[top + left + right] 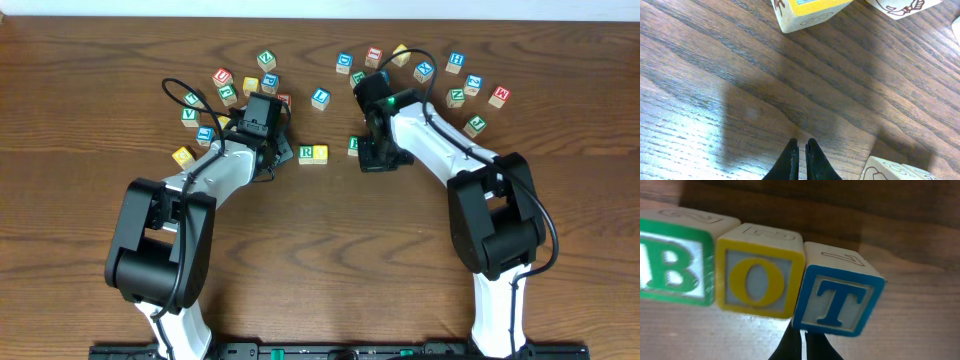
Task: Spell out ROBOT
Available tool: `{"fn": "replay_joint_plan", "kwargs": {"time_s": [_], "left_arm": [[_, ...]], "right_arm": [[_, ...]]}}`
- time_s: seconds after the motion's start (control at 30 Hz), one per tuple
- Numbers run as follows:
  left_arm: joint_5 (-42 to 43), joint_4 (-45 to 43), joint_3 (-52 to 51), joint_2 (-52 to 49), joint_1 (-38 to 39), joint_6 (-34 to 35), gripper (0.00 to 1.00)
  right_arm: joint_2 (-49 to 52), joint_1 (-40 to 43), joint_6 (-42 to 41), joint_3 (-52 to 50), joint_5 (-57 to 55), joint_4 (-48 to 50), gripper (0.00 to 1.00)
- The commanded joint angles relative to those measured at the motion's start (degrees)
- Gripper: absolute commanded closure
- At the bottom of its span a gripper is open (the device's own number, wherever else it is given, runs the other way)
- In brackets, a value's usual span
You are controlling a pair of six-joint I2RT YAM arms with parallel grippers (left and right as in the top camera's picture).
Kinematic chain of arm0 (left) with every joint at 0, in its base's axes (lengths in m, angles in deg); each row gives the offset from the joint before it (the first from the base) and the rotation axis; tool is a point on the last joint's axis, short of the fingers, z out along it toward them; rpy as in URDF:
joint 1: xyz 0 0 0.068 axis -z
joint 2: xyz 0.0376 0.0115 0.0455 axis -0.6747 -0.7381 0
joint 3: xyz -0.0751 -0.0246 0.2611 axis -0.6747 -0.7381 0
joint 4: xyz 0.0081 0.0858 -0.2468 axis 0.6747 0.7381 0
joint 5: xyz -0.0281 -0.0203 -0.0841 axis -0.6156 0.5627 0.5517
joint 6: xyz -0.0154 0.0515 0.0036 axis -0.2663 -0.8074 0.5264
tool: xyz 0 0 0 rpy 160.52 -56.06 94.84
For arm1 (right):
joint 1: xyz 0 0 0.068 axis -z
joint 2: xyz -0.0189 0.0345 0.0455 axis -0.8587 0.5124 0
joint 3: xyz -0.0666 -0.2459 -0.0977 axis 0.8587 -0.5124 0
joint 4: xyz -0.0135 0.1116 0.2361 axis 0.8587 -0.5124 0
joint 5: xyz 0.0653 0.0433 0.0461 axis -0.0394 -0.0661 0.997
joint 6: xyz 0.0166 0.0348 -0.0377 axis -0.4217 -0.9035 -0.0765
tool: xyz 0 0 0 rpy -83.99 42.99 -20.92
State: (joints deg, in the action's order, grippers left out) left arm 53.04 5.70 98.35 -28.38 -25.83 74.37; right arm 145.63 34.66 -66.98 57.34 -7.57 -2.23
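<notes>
In the right wrist view a green B cube [672,262], a yellow O cube [757,277] and a blue T cube [837,297] stand side by side in a row. The T cube is turned slightly out of line. My right gripper [803,336] is shut, its tips at the T cube's near lower corner, holding nothing. From overhead, the green R cube [307,153] lies with a yellow cube [321,152] against its right side. The B cube [353,145] peeks out beside my right gripper [377,160]. My left gripper [802,146] is shut and empty over bare wood, just left of the R cube.
Several other letter cubes are scattered along the back of the table [320,260], from a yellow one [182,156] at the left to a red one [499,96] at the right. A yellow-topped cube [810,10] and a pale cube [890,170] lie near my left fingertips.
</notes>
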Motion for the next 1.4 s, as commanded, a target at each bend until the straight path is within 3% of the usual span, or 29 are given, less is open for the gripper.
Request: {"fn": "replay_joint_plan", "kwargs": {"time_s": [0.0,0.43,0.83,1.37], "left_arm": [[-1.36,0.33,-0.44,1.53,-0.2,-0.35,0.93],[-1.36,0.31,-0.44,1.53,-0.2,-0.35,0.93],[-1.36,0.31,-0.44,1.53,-0.2,-0.35,0.93],[-1.36,0.31,-0.44,1.53,-0.2,-0.33,0.93]], "right_arm": [[-1.31,-0.02,-0.81,-1.05,-1.62,0.83,0.99],[-1.77,-0.02,-0.76,-0.7,-1.73,0.92,0.99],[-12.0,2.73,-1.36,-0.46,-3.74,0.48,0.99],[-4.44,6.91,-3.61,-0.66,-2.93,4.74,0.99]]}}
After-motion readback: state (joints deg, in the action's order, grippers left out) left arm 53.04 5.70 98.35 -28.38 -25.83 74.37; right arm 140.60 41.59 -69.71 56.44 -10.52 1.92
